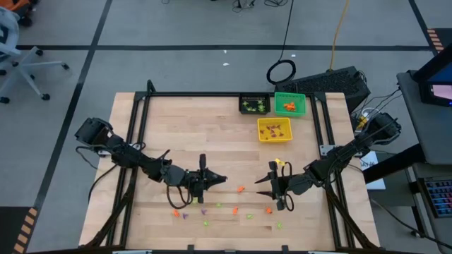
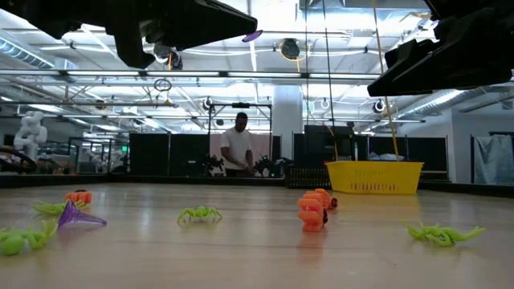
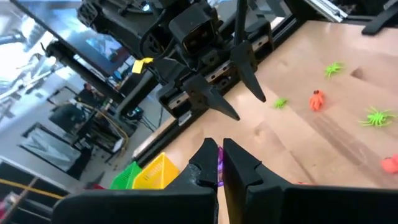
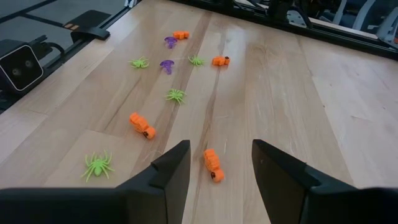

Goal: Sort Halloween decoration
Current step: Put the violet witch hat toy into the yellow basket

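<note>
Left wrist view: left claw (image 3: 219, 163) pinches a flat purple trinket (image 3: 219, 168).

Two dark jointed arms, black cabling looped along links, left gripper (image 1: 220, 179) and right gripper (image 1: 263, 183) with tapered black fingers, yellow tag at right wrist.

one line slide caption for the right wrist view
Open right tool poised above an orange trinket, with green spiders and purple pieces scattered beyond.
</note>
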`<action>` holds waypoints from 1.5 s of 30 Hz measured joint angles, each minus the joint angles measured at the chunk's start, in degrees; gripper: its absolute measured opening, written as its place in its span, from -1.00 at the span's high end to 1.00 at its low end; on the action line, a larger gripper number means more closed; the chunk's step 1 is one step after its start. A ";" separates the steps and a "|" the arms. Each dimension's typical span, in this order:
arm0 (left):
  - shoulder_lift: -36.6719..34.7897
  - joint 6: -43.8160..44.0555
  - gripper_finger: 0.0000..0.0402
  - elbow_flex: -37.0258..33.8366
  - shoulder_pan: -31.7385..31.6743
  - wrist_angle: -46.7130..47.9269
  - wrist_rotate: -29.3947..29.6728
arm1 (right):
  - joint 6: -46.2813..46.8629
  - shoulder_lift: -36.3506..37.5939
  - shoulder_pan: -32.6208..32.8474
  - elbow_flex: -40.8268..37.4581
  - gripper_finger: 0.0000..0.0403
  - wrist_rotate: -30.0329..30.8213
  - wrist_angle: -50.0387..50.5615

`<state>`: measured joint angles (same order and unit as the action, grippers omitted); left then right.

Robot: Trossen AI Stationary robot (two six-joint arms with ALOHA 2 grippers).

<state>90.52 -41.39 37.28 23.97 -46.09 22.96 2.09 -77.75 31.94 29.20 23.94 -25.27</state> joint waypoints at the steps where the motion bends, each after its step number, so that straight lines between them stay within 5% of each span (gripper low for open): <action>1: 0.00 -0.83 0.99 0.00 0.00 -0.10 -0.01 | 0.00 -0.01 0.00 0.01 0.22 0.00 -0.01; 10: 0.00 -13.90 0.99 0.00 0.00 -0.13 -0.04 | 0.00 0.01 0.00 0.01 0.22 0.00 0.01; 15: 0.00 -12.86 0.99 0.00 0.00 -0.13 -0.04 | 0.00 -0.01 -0.02 0.01 0.22 0.00 0.01; 37: 0.00 37.69 0.99 0.00 0.22 1.48 -0.43 | 0.00 -0.01 -0.02 0.02 0.22 0.00 0.01; 45: 0.00 48.66 0.99 0.00 0.22 2.18 -1.92 | 0.05 0.00 -0.02 0.00 0.22 0.00 -0.08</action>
<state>90.52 7.27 37.28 24.18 -43.90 21.04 2.14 -77.75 31.92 29.19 23.94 -25.35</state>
